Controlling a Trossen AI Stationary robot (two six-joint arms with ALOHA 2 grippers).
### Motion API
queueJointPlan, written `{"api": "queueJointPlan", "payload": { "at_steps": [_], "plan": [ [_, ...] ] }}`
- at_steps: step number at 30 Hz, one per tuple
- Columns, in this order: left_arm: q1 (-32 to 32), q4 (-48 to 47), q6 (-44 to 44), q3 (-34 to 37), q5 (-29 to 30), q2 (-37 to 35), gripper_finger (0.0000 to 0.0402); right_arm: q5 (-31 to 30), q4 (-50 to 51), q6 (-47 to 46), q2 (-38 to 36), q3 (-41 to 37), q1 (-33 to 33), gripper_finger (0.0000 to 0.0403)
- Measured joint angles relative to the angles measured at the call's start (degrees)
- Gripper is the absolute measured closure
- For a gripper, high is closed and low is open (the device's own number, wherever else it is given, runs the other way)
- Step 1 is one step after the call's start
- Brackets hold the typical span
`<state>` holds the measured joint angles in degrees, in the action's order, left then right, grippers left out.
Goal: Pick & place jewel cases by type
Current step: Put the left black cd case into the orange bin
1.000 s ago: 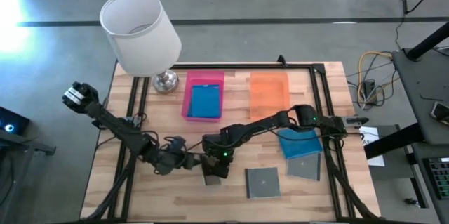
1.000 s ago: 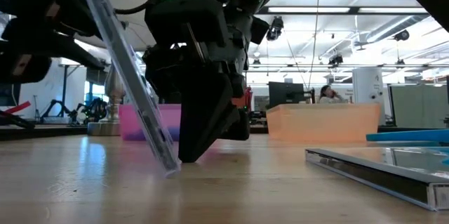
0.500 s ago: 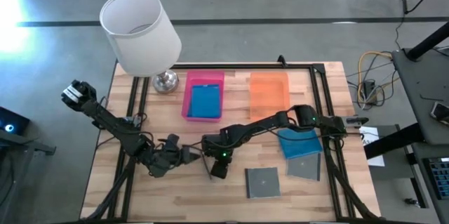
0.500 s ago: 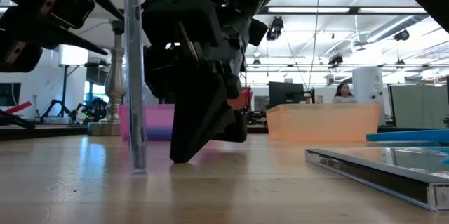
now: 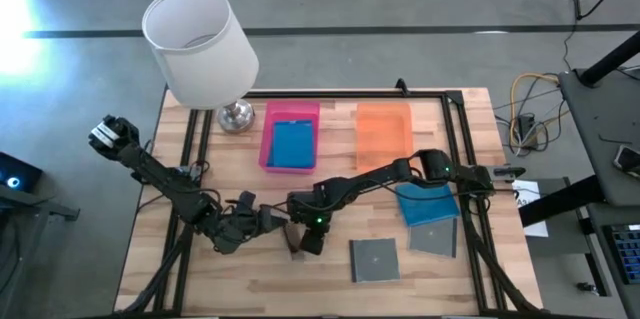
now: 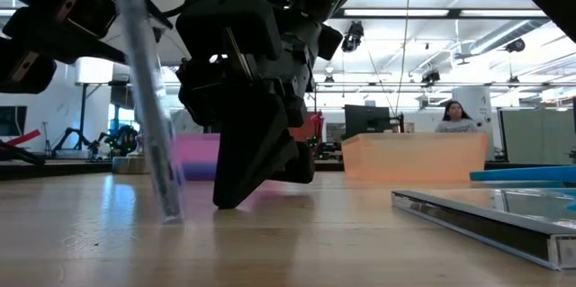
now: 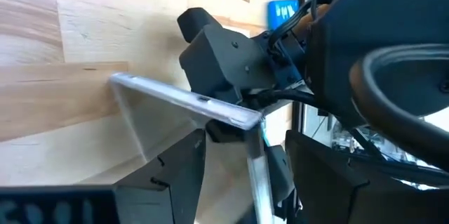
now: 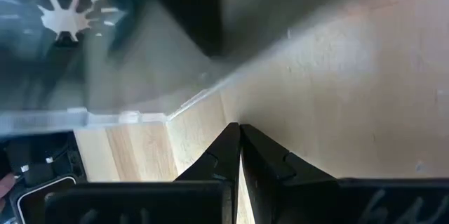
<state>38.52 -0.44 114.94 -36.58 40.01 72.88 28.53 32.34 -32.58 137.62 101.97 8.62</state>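
a clear jewel case (image 6: 148,98) is on edge near the front middle of the bench (image 5: 170,269), its lower edge on the wood and its top tipped to one side in the low view. it is between the part-open fingers of the left hand (image 5: 272,223), as the left wrist view shows, where the case (image 7: 189,104) runs across in front of the right arm's dark body. the right hand (image 5: 310,242) is set just beside the case, tip down on the wood, with its two fingers (image 8: 263,157) pressed together and nothing between them.

four more cases can be counted from above: one blue case (image 5: 291,144) lying in the pink tray (image 5: 290,112), one blue case (image 5: 427,202) on the bench at the right, one grey case (image 5: 374,259) with a disc showing, and one grey case (image 5: 438,240) partly covered by the blue one. with the tipped case that makes five; a sixth cannot be made out. the orange tray (image 5: 383,131) is seen beside the pink one, and whether anything lies in it cannot be told.

one lamp (image 5: 198,47) stands at the far left corner. in the low view a person (image 6: 453,118) is seen far off in the room, and the tipped case is blurred.
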Motion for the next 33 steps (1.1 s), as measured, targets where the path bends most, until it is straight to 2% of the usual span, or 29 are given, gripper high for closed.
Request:
{"api": "queueJointPlan", "payload": {
  "at_steps": [11,19,22,33],
  "plan": [
    [0.06,-0.73,0.77,-0.12,-7.02,0.15,0.0224,0.02,-0.17,0.03,0.0,0.0,-0.34,0.039],
    [0.12,-0.82,0.71,-3.31,-12.68,6.48,0.0244,-0.42,-1.57,-0.24,0.0,0.0,-0.33,0.039],
    [0.25,-1.32,0.68,-4.21,-12.76,7.32,0.026,-0.42,-1.58,-0.29,0.0,0.0,-0.33,0.039],
    [2.8,-12.64,2.45,-7.09,-12.97,5.79,0.0344,-1.6,-1.05,-2.64,-0.05,-1.19,-0.35,0.039]
  ]
}}
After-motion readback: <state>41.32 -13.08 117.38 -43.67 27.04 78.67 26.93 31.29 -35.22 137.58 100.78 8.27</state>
